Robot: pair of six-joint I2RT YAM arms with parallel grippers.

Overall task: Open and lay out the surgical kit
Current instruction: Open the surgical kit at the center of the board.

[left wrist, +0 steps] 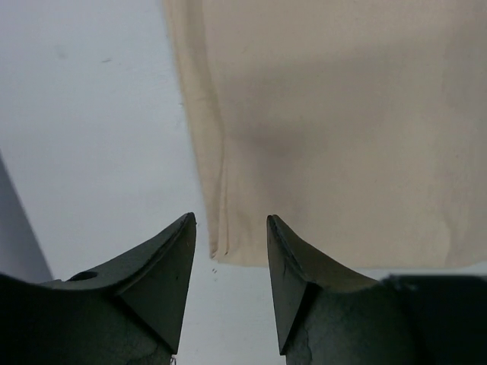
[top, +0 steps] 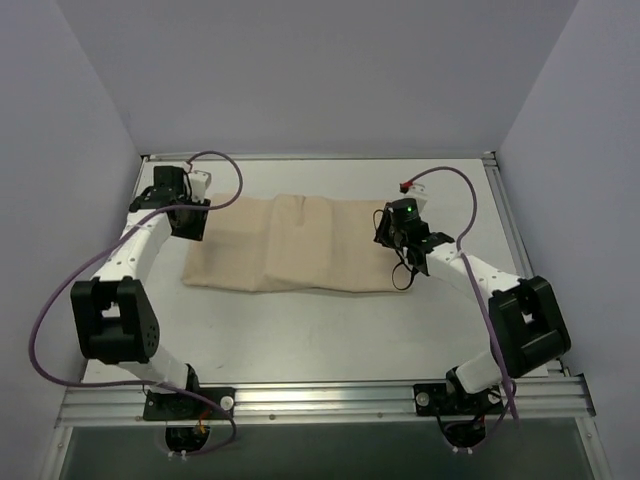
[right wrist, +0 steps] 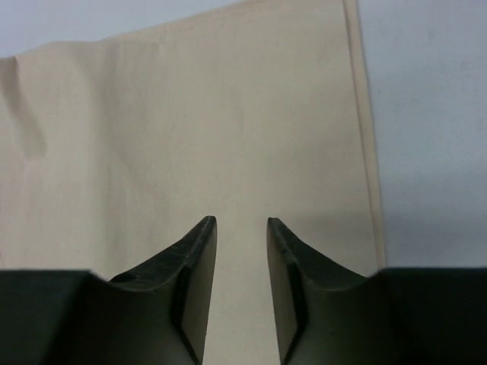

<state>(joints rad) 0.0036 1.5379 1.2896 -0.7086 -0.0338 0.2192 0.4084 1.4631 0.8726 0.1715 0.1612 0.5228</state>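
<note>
- Mid-table, on the pale grey table [top: 330, 340], lies the beige cloth wrap [top: 290, 255], folded shut, so its contents are hidden.
- Its long axis runs left to right, with one short end toward each side wall. The outline is roughly rectangular and sits slightly skewed.
- Top view only: most of the outline shows, with a soft fold ridge left of centre and one arm reaching to each end.
- Left wrist view only: the left-end hem [left wrist: 222, 190] shows as a stitched double line down the edge, ending in a corner just beyond the fingertips. The weave is matte and softly shadowed.
- Right wrist view only: the right-end hem [right wrist: 367, 114] is a narrow straight band, and a shallow crease [right wrist: 23, 114] lies at the far left.
- Left gripper [left wrist: 230, 220]: the dark wedge-shaped fingers stand moderately apart with nothing between them. The cloth corner and bare table show through the gap.
- Right gripper [right wrist: 241, 222]: the gap is narrower, directly over flat cloth. No fabric is visibly pinched.
</note>
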